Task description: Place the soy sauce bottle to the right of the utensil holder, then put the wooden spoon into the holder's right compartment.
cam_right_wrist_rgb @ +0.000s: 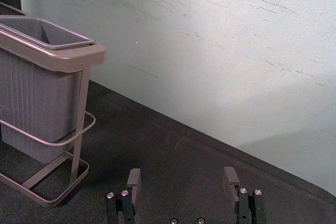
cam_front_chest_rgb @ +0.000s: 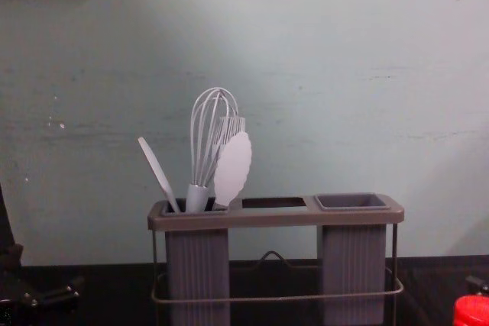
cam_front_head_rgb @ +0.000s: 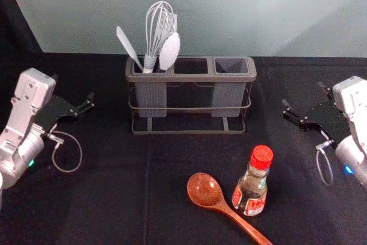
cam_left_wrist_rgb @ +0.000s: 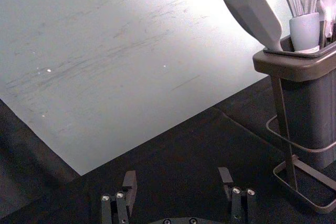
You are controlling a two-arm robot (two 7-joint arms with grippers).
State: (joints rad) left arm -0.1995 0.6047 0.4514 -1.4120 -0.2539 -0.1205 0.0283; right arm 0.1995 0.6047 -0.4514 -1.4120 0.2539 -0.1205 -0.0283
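Right gripper (cam_right_wrist_rgb: 182, 177): fingers apart, nothing between them, right of the utensil holder (cam_front_head_rgb: 191, 77). Nearer the robot and to this gripper's left stands the soy sauce bottle (cam_front_head_rgb: 250, 190), upright; farther left, just beside it, lies the wooden spoon (cam_front_head_rgb: 205, 190). The left gripper (cam_left_wrist_rgb: 177, 174), likewise spread and unloaded, is parked left of the holder. Step in hand, as judged: fetching the bottle; the right gripper should retreat toward it, descend and close around its body.

Whisk (cam_front_chest_rgb: 215, 139) in holder (cam_front_chest_rgb: 275, 220) — left compartment, upright.
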